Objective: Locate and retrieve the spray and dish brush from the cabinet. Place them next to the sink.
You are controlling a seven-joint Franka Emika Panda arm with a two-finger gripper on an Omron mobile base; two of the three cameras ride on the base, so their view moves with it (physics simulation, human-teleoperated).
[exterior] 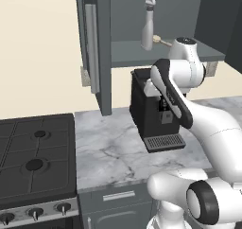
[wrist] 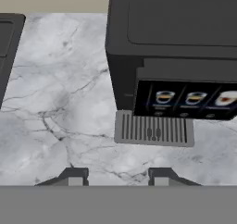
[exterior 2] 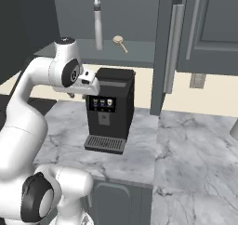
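Jaws (wrist: 115,176) empty and apart above counter (wrist: 60,102); arm hides part of coffee machine (exterior: 149,114).

Hidden and cropped parts.
Arm (exterior: 179,81) covers the brush (exterior: 163,41) handle's end and the coffee machine's (exterior: 153,114) right side; in the hand view, that machine's top is cut off.

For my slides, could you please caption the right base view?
Cabinet open, spray and dish brush on its shelf above the coffee machine.

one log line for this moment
cabinet open | spray, dish brush on shelf | claw open, empty, above counter facing coffee machine
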